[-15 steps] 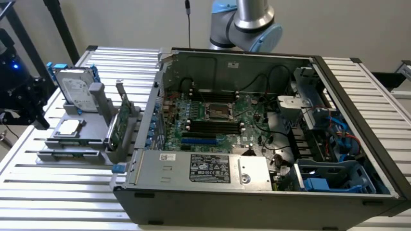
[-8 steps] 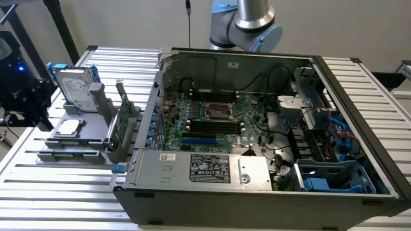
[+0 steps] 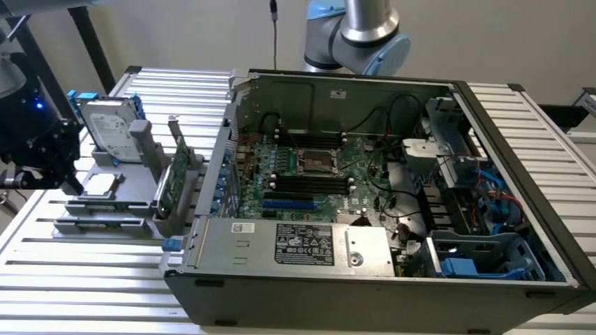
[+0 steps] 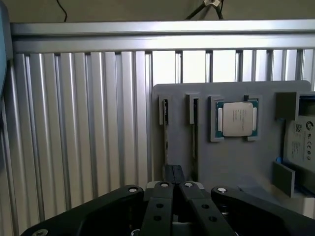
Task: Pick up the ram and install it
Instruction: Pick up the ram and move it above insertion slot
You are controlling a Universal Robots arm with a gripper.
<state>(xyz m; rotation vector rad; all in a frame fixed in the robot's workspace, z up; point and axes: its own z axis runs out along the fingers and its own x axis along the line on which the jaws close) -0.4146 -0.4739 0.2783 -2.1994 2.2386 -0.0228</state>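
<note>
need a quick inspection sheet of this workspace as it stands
surface: slatted aluminium table carrying a grey holder
job's things: two ram sticks edge-on in holder slots; open computer case, motherboard exposed
clutter: processor chip, hard drive, expansion card in the holder
grippers: hand shut, over the holder near the ram sticks, nothing seen in it
cables: black and blue cables inside the case
surroundings: pale wall

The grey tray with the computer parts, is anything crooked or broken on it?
Nothing stands out. The silver processor chip sits square in its pocket, and the two ram sticks stand straight in their slots on the grey tray. No damage shows.
</note>
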